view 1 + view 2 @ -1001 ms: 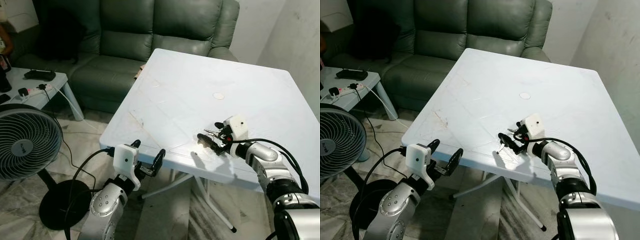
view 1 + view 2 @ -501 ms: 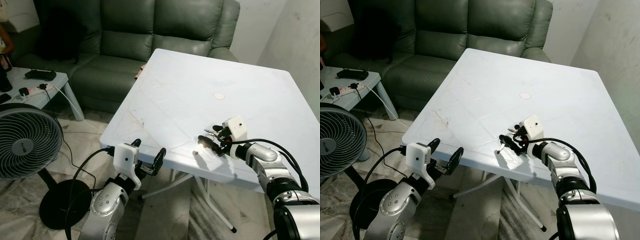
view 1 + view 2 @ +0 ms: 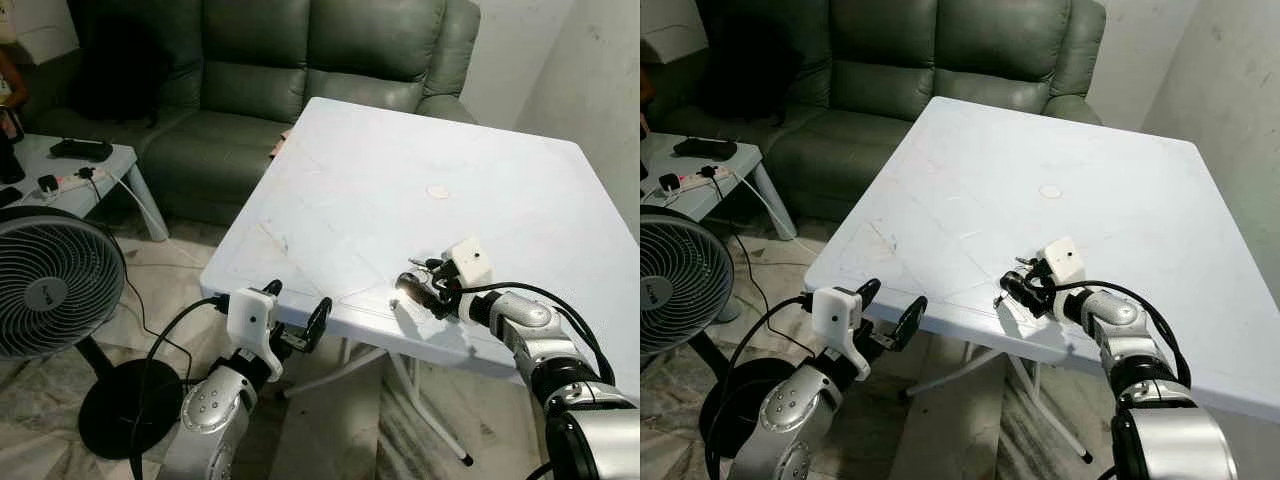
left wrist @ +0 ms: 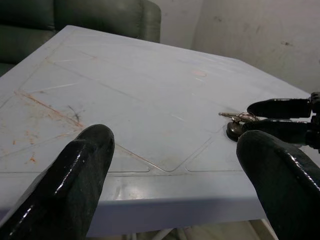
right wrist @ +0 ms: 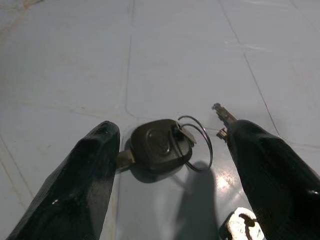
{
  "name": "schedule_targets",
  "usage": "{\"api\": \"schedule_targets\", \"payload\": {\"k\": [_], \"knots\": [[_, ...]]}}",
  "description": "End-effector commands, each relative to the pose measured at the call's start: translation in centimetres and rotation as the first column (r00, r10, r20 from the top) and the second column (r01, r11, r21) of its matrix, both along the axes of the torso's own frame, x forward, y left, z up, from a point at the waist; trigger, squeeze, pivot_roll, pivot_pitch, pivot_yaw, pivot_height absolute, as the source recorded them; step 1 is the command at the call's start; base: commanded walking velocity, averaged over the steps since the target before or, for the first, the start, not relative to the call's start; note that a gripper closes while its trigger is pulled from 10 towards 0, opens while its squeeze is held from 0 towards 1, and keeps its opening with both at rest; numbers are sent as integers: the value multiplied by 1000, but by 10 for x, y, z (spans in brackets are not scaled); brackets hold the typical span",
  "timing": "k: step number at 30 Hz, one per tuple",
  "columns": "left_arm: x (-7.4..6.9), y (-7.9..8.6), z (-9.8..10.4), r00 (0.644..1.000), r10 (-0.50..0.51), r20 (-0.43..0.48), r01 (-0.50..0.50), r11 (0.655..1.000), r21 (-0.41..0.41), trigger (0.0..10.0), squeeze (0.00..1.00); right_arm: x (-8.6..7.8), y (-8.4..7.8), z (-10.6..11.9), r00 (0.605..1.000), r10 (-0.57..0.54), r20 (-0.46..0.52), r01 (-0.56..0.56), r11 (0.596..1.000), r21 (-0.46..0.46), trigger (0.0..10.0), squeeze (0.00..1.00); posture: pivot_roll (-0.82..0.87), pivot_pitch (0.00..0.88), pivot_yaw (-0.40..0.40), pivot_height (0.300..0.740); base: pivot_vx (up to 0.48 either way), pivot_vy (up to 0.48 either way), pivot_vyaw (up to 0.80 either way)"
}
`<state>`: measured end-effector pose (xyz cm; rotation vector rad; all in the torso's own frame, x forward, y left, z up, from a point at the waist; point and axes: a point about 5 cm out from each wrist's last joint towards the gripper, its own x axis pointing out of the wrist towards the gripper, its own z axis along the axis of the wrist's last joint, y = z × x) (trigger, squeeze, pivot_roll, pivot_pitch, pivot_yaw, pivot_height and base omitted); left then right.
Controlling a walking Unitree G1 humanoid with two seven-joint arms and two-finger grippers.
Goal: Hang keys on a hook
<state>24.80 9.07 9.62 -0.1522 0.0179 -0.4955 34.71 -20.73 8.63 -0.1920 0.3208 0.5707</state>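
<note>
A bunch of keys (image 5: pixel 159 144), a black fob on a wire ring with metal blades, lies flat on the white table (image 3: pixel 400 180) near its front edge. My right gripper (image 5: pixel 172 132) is low over the table and open, one black finger on each side of the fob. The keys (image 3: pixel 410 284) lie just ahead of the right wrist's white camera box. My left gripper (image 3: pixel 295 308) is open and holds nothing, just above and in front of the table's front edge. In the left wrist view the keys (image 4: pixel 236 120) lie across the table beside the right fingers (image 4: pixel 280 107).
A green sofa (image 3: pixel 300 70) stands behind the table. A floor fan (image 3: pixel 50 280) and a low side table (image 3: pixel 70 165) with a power strip are at the left. A person's arm (image 3: pixel 6 88) shows at the far left edge. A wall runs along the right.
My right gripper has dipped slightly toward the table, with the keys between its fingers. The left arm has not moved.
</note>
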Motion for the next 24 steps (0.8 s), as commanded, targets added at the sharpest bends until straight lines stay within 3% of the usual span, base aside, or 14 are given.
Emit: {"api": "schedule_targets", "payload": {"k": [1,3,4,6,7,24], "knots": [[0,-1,4,1000,9,13,-9,1000,-8,10000,0,4,1,5,1000,-8,4,8,1000,-23,9765,0,26,0,-73,740,0,0,0],[0,-1,4,1000,9,13,-9,1000,-8,10000,0,4,1,4,1000,-6,-1,6,1000,-24,9843,0,26,0,-72,740,0,0,0],[0,-1,5,1000,9,14,-9,1000,-8,10000,0,4,1,3,1000,-11,-7,11,1000,-27,4000,0,26,0,-72,740,0,0,0],[0,-1,5,1000,9,14,-9,1000,-10,10000,0,4,0,3,1000,-16,-8,16,999,-35,4078,0,26,0,-72,740,0,0,0],[0,-1,5,1000,10,14,-10,1000,-10,10000,0,3,0,2,1000,-6,-12,5,999,-36,0,0,29,0,-74,740,0,0,0],[-1,-1,5,1000,18,11,-18,1000,-17,10000,0,3,-1,2,1000,-18,-12,17,1000,-26,0,0,31,5,-75,740,0,0,0]]}}
